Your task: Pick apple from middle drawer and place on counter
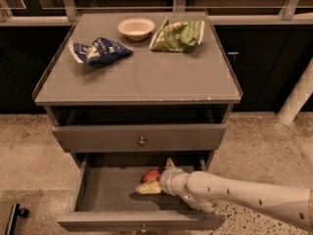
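The apple (pixel 150 175), small and red, lies on the floor of the open middle drawer (pixel 105 192), near its back right. My gripper (pixel 157 176) reaches into the drawer from the right on a white arm. It is open, with one finger (pixel 169 162) behind the apple and the other finger (pixel 147 188) in front of it and close against it. The apple rests on the drawer floor. The counter (pixel 142 80) is the flat grey cabinet top above.
On the counter stand a white bowl (pixel 136 27), a green snack bag (pixel 178 35) and a blue snack bag (pixel 99 50). The upper drawer (pixel 98 138) with its brass knob (pixel 142 141) is closed. A white post (pixel 297 98) stands at the right.
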`<state>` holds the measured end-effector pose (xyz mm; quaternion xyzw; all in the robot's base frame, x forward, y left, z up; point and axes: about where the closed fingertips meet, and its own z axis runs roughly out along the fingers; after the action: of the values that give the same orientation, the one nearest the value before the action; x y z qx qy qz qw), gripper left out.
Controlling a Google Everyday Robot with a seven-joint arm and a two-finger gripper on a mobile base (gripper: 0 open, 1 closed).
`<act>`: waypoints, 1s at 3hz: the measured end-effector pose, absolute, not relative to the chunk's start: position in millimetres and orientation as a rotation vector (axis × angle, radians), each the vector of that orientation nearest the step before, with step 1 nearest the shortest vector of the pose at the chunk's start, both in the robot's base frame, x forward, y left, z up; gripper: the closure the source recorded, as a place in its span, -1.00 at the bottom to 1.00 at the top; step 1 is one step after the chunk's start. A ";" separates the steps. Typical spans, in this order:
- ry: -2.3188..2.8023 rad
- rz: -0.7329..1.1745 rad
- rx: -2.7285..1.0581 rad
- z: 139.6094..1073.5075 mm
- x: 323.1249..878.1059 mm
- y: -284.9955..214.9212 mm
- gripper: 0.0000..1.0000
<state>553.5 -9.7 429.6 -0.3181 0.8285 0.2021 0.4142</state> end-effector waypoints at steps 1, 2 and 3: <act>2.115 0.507 -0.809 421.2 548.8 -12.7 -1.00; 2.151 0.507 -0.820 411.2 542.0 -16.7 -1.00; 2.168 0.517 -0.821 406.1 537.8 -15.4 -1.00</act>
<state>537.8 -15.4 406.1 -0.3207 0.8465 0.2019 0.3739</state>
